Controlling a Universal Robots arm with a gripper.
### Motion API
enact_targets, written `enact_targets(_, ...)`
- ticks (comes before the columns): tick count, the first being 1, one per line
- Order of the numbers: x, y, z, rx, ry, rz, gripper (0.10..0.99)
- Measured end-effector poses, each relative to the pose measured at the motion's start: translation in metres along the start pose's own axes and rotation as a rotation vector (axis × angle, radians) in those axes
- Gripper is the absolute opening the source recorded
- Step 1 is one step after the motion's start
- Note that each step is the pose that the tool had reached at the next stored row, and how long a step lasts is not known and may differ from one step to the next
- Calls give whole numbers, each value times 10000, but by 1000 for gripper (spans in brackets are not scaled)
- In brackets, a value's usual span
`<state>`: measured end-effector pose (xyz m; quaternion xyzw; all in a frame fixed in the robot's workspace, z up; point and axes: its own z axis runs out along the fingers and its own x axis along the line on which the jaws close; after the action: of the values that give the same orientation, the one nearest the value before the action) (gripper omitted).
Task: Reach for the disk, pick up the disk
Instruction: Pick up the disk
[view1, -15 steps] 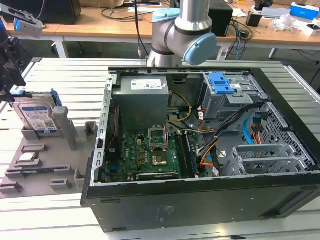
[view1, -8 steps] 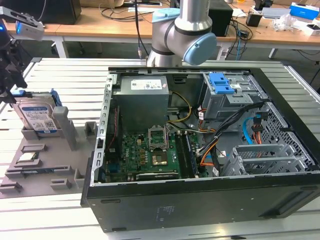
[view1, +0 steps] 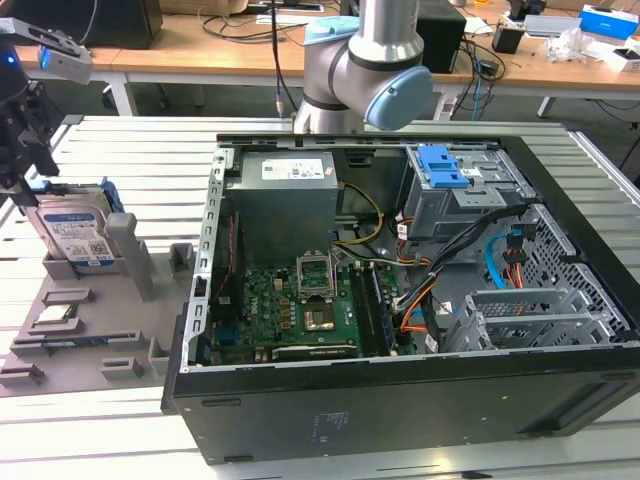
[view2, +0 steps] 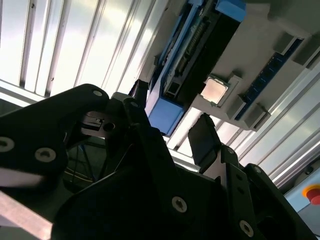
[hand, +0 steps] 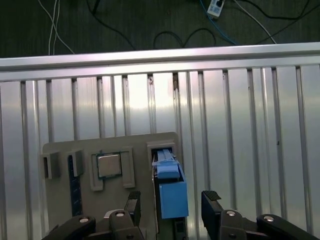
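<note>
The disk (view1: 75, 235) stands on edge in a slot of a grey holder plate (view1: 130, 340) on the ribbed metal tabletop (view1: 90, 425), at the exterior view's left, well apart from the open computer case (view1: 400, 400) that takes up the middle and the exterior view's right. Its white-and-blue label faces the camera there, with a blue rail along its upper edge. The tool (view1: 25, 165) hangs just above the disk, at the end of the arm that comes in from the exterior view's left edge. In the first wrist view the tool (hand: 171, 200) is open: its two black fingers (hand: 132, 202) stand one on each side of the disk (hand: 172, 192), which shows edge-on with its blue rail uppermost, and a gap is visible between each finger and the rail. The second wrist view shows the same straddle, the tool (view2: 172, 107) spread around the blue end of the disk (view2: 195, 55). A small square silver chip (hand: 109, 165) lies flat in its own recess of the holder plate, just beside the disk's slot.
</note>
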<state>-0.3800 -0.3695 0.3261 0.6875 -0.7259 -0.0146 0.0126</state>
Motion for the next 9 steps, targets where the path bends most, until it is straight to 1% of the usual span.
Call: enact_targets(9, 0, -3, 90, 0, 0, -2, 600)
